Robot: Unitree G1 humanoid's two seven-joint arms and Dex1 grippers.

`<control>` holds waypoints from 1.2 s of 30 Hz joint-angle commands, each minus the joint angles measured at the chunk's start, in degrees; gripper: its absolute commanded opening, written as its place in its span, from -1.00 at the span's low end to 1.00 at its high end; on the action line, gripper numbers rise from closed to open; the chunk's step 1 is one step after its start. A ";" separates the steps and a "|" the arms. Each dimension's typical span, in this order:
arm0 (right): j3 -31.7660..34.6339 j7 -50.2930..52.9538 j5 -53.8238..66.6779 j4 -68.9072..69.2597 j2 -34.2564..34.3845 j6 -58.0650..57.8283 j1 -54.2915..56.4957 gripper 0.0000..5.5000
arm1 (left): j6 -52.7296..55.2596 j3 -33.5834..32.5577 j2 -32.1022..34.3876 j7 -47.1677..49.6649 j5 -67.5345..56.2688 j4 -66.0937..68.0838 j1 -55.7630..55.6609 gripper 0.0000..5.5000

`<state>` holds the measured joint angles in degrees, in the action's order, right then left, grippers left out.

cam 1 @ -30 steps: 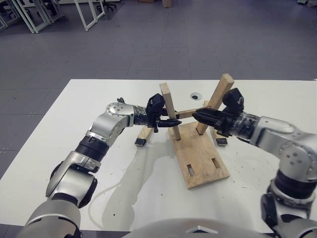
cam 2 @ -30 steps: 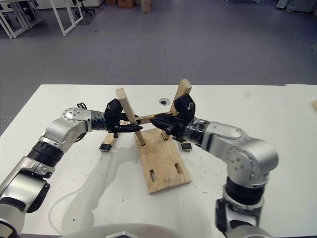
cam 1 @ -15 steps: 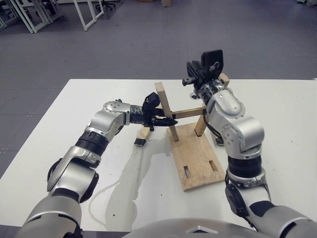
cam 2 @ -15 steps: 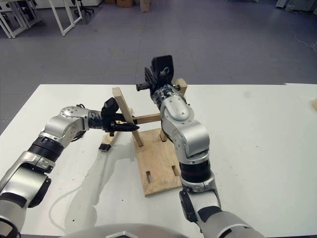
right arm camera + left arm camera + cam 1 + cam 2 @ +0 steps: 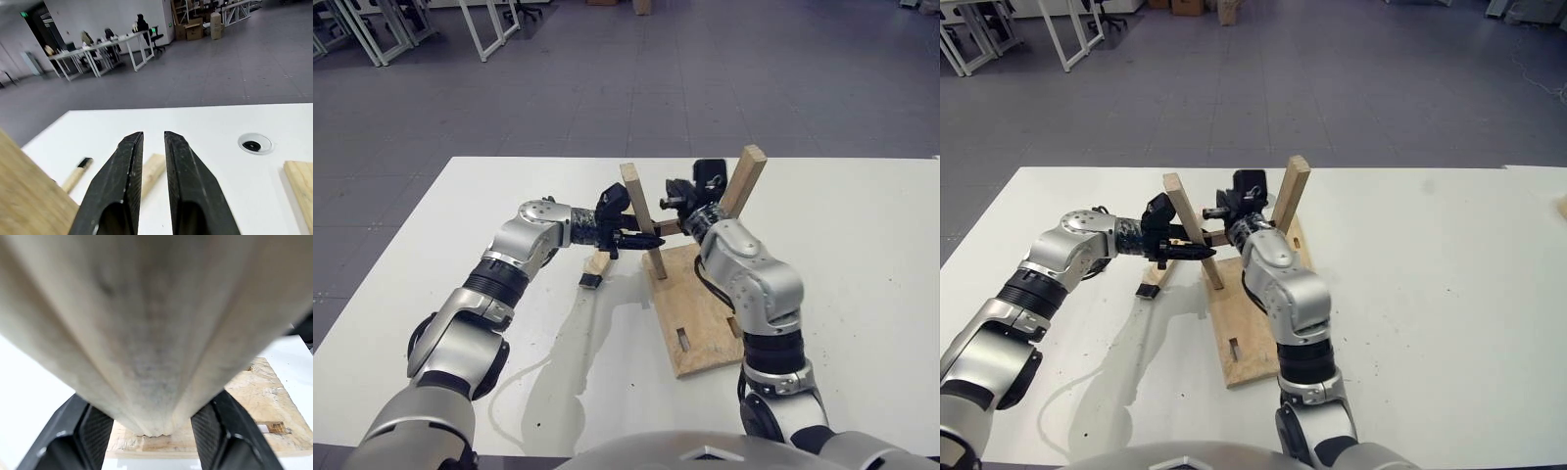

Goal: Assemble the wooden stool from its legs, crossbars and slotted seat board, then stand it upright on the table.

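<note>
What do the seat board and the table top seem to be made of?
Seat board: probably pale unfinished wood, with visible grain, raw edges and no gloss.
Table top: smooth white surface, maybe laminate or painted board. It shows faint reflections, and its core is hidden.

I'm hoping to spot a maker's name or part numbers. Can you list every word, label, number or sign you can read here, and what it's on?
No text can be read anywhere.
Left wooden leg, right wooden leg, seat board: bare wood, no print seen.
Green sign in the room behind: too small to read.
</note>
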<state>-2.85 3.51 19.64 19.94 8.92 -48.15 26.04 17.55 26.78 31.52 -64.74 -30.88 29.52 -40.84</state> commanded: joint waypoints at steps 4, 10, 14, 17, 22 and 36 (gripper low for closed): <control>13.23 -22.20 31.21 17.73 -21.96 -25.88 -5.30 -0.72 | 10.13 14.10 2.01 1.29 16.49 9.09 15.31 -0.25; 11.79 -14.14 11.25 4.13 -38.74 -20.45 -5.84 -0.72 | 9.39 14.18 2.14 0.72 17.15 10.23 14.02 -0.25; 11.77 -2.66 -0.02 -1.87 -35.56 -15.39 -5.05 -0.72 | 8.74 14.47 2.06 0.21 17.74 11.03 13.11 -0.25; 10.33 4.28 -5.17 -5.85 -29.38 -11.24 -2.68 -0.72 | 8.58 14.76 2.13 -0.11 17.94 10.90 13.01 -0.25; 0.01 -1.17 10.07 6.41 -6.08 -13.22 2.14 -0.72 | 7.79 16.04 2.02 -0.93 19.06 10.98 12.52 -0.25; 4.98 -43.24 18.56 14.87 -49.12 -19.25 -6.68 -0.72 | -6.00 14.83 0.68 -8.43 19.84 15.35 7.88 -0.25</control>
<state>6.42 -12.01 29.03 29.08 -17.29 -67.76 21.34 10.75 27.36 33.83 -72.86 -31.19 38.27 -43.58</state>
